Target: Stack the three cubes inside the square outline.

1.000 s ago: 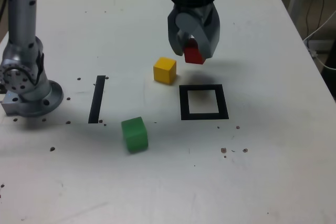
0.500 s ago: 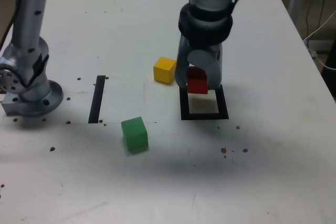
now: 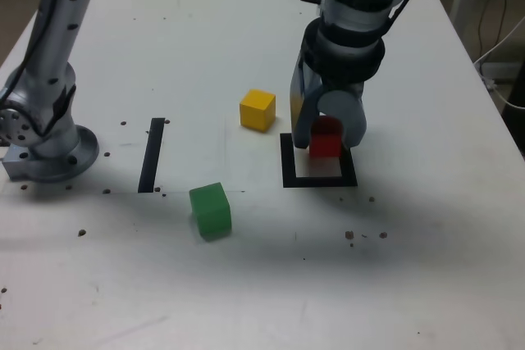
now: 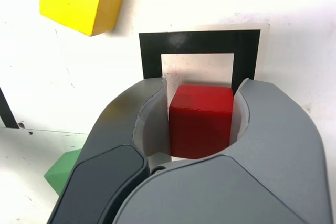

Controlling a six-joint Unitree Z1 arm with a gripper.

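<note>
Three cubes on the desk [image 3: 426,284], listed from the exterior view's left to its right, each placed against the square outline [image 3: 286,161].

Item 1: black strip [image 3: 151,154], flat on the desk, well to the left of the square outline. Not part of the job; unmoved over the last second.

Item 2: green cube [image 3: 211,210], loose on the desk, left of the square outline and nearer the camera than it. Unmoved.

Item 3: yellow cube [image 3: 257,109], loose on the desk, just beyond the square outline's far left corner. Unmoved.

Item 4: red cube [image 3: 325,137], held in the pincer [image 3: 326,138] directly over the square outline's white centre. A second ago it hung beyond the outline's far edge; it has since been carried over and lowered. The wrist view shows the pincer [image 4: 201,129] closed tight on the red cube [image 4: 202,118], one jaw on each side face, with the square outline [image 4: 199,40] framing it behind (the cube sits squarely between the frame's side bars). Whether its underside already touches the desk cannot be told from either view.

Assessment: the first cube is at, or very nearly at, its place inside the outline. Release looks like the next step; two cubes remain to be stacked on it.
</note>
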